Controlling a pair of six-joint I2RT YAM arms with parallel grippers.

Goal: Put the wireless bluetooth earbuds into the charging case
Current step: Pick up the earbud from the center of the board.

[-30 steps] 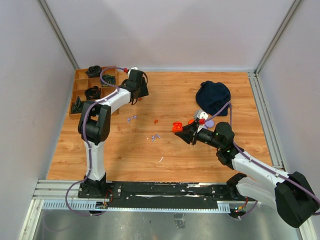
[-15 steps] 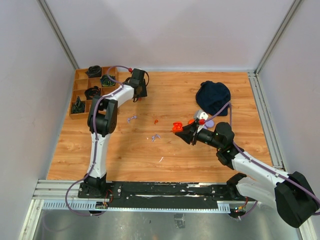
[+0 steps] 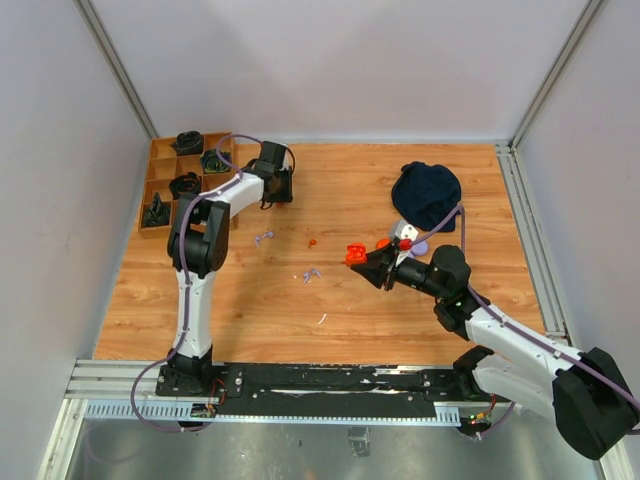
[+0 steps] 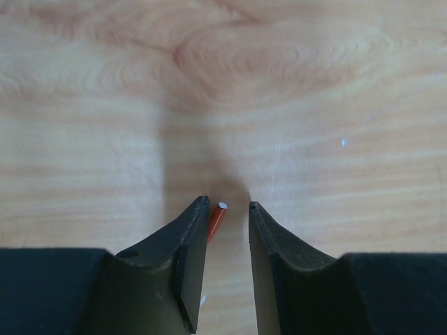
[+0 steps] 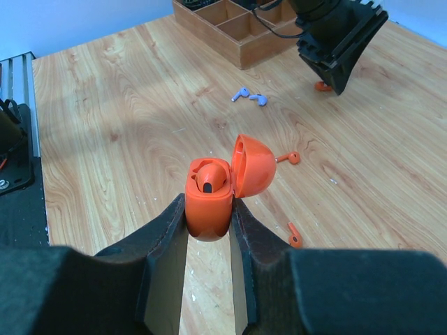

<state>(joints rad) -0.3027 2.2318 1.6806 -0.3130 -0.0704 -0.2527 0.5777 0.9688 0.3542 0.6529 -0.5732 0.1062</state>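
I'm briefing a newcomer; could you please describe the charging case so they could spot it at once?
On the wooden table, follow the right arm inward to its tool. The charging case is clamped between that tool's fingers. It is the only orange-red shell with a hinged lid standing open, far bigger than the tiny loose earbuds nearby.

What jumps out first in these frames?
The orange-red charging case, lid flipped open, is clamped in the right claw, right of centre. At the far left, beside the wooden tray, the left claw is partly closed with the stem of an orange-red earbud between its jaws. Lilac earbuds lie loose between the two claws.
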